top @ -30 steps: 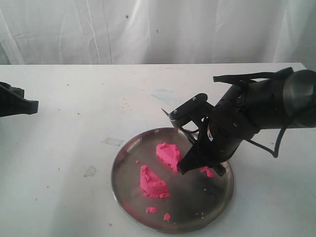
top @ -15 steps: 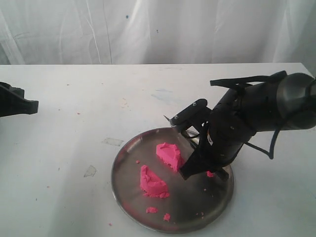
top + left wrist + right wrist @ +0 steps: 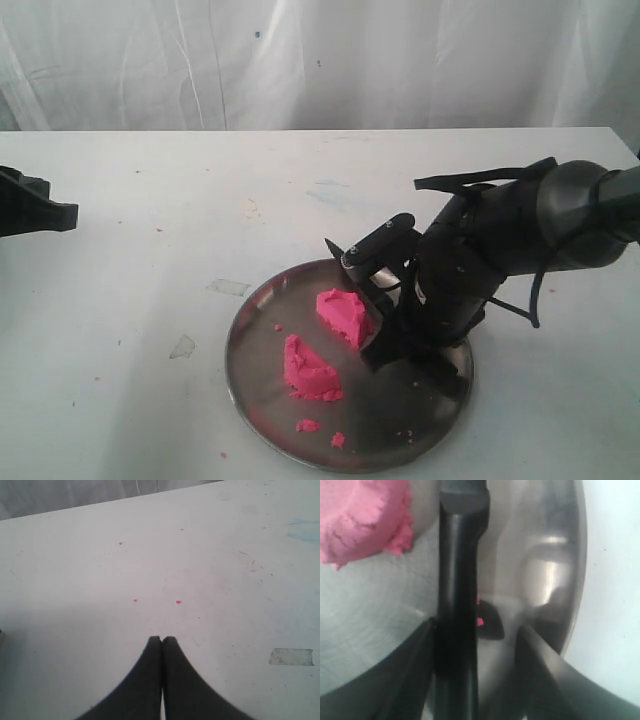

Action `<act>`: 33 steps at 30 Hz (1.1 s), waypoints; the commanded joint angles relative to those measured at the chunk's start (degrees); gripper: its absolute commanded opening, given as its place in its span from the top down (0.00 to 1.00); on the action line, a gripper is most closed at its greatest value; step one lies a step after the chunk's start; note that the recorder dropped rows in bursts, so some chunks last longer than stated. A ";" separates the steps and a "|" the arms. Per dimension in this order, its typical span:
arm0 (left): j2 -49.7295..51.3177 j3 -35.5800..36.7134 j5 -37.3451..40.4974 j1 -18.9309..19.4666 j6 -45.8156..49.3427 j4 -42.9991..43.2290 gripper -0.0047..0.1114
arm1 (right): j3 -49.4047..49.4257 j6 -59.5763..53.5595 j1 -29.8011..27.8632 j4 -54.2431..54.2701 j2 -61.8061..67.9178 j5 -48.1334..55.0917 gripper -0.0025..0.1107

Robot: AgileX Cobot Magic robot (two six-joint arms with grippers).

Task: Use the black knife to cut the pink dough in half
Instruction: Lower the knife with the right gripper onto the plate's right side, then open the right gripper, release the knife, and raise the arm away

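— Lower now, the right gripper [image 3: 385,352] covers the crumb beside it?
— Yes; its parted fingers have let go of the black knife [image 3: 456,605]. Pink dough [image 3: 343,312] lies halved on the steel plate [image 3: 262,415]; left gripper [image 3: 162,639] is closed.

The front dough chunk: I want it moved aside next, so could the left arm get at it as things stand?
Probably yes: the left gripper sits shut at the table's far left, and bare table lies between it and the front dough chunk. The right gripper works beside the other chunk.
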 commanded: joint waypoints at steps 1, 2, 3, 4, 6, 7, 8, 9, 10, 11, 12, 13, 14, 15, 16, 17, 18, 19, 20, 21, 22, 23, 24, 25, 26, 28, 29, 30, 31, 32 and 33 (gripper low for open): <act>-0.51 0.31 0.26 0.15 -0.10 0.34 0.96 | -0.08 1.27 -0.02 0.10 0.26 -1.00 0.55; -0.51 0.31 0.36 0.15 -0.10 0.22 0.96 | -0.08 1.27 -0.02 0.88 -0.06 -1.33 0.55; -0.51 0.31 0.36 0.15 -0.10 0.08 0.96 | -0.18 1.27 -0.02 2.26 -0.56 -1.82 0.55; -0.51 0.31 0.36 0.15 -0.10 0.08 0.96 | -0.38 0.88 -0.02 4.89 -2.80 -0.76 0.56; -0.51 0.31 -0.13 0.15 -0.10 0.08 0.96 | -0.65 0.98 -0.02 5.28 -8.67 2.24 0.56; -0.51 0.31 -0.12 0.15 -0.10 -0.31 0.96 | -0.65 0.98 -0.02 5.18 -11.50 2.36 0.56; -0.51 0.31 -0.12 0.15 -0.10 -0.99 0.96 | -0.65 0.98 -0.02 4.58 -14.46 2.36 0.56; -0.51 0.31 -0.12 0.15 -0.10 -1.83 0.96 | -0.65 0.81 -0.02 3.70 -16.99 1.80 0.56; -0.51 0.31 -0.12 0.15 -0.10 -2.61 0.96 | -0.65 0.24 -0.02 1.56 -19.88 1.26 0.56; -0.51 0.31 -0.12 0.15 -0.10 -2.97 0.96 | -0.65 -1.43 -0.02 -1.83 -22.46 0.76 0.56; -0.51 0.31 -0.12 0.15 -0.10 -3.09 0.96 | -0.65 -3.12 -0.02 -5.27 -24.56 0.62 0.56; -0.51 0.31 -0.12 0.15 -0.10 -3.09 0.96 | -0.40 -4.29 -0.02 -10.21 -26.30 0.51 0.56; -0.51 0.31 -0.12 0.15 0.05 -3.10 0.96 | 0.01 -4.29 -0.13 -15.54 -27.63 0.51 0.56; -0.51 0.31 -0.12 0.15 0.34 -3.10 0.96 | 0.76 -3.21 -0.42 -19.86 -28.47 0.19 0.56; -0.51 0.31 -0.12 0.15 0.34 -3.10 0.96 | 2.35 4.77 -2.66 -28.84 -29.46 -1.23 0.56; -0.51 0.31 -0.12 0.15 0.34 -3.10 0.96 | 2.99 9.68 -4.11 -32.89 -29.46 -1.83 0.56; -0.51 0.31 -0.12 0.15 0.34 -1.83 0.96 | 4.77 23.46 -8.57 -40.40 -28.91 -1.19 0.56; -0.51 0.31 -0.12 0.15 0.34 -1.54 0.96 | 5.52 30.58 -11.07 -42.72 -28.60 0.00 0.56; -0.51 0.31 -0.12 0.15 0.34 -1.54 0.96 | 7.61 43.90 -16.04 -46.81 -27.80 5.36 0.56; -0.51 0.31 -0.12 0.15 0.34 -1.54 0.96 | 8.60 48.68 -17.92 -47.98 -27.45 8.12 0.56; -0.51 0.31 -0.12 0.15 0.34 -1.54 0.96 | 11.21 61.37 -22.55 -50.01 -27.10 15.39 0.56; -0.51 0.31 -0.12 0.15 0.34 -1.54 0.96 | 13.39 70.53 -25.86 -50.67 -27.12 21.06 0.56; -0.51 0.31 -0.12 0.15 0.34 -1.54 0.96 | 15.37 75.75 -28.07 -50.66 -27.12 23.73 0.57; -0.51 0.31 -0.12 0.15 0.34 -1.54 0.96 | 17.66 79.94 -30.59 -50.81 -27.12 23.51 0.61; -0.51 0.31 -0.12 0.15 0.34 -1.54 0.96 | 19.33 80.82 -32.20 -50.45 -27.12 19.79 0.65; -0.51 0.31 0.53 0.15 0.34 -1.54 0.96 | 22.90 79.69 -33.29 -50.63 -27.12 3.77 0.77; -0.51 0.31 2.52 0.15 1.52 -1.54 0.96 | 23.89 76.15 -33.29 -50.63 -27.02 -6.76 0.82; -0.51 0.31 4.40 0.15 2.43 -1.54 0.96 | 24.02 72.69 -33.15 -49.99 -27.15 -14.11 0.85; -0.51 0.31 7.82 0.15 3.60 -1.54 0.96 | 24.02 69.51 -32.53 -49.29 -27.99 -22.93 0.88; -0.51 0.31 10.56 0.15 3.61 -1.54 0.96 | 24.02 68.91 -32.11 -49.29 -28.77 -27.81 0.89; -0.51 0.31 12.08 0.15 3.61 -1.54 0.96 | 24.02 68.91 -31.97 -49.29 -29.77 -31.98 0.89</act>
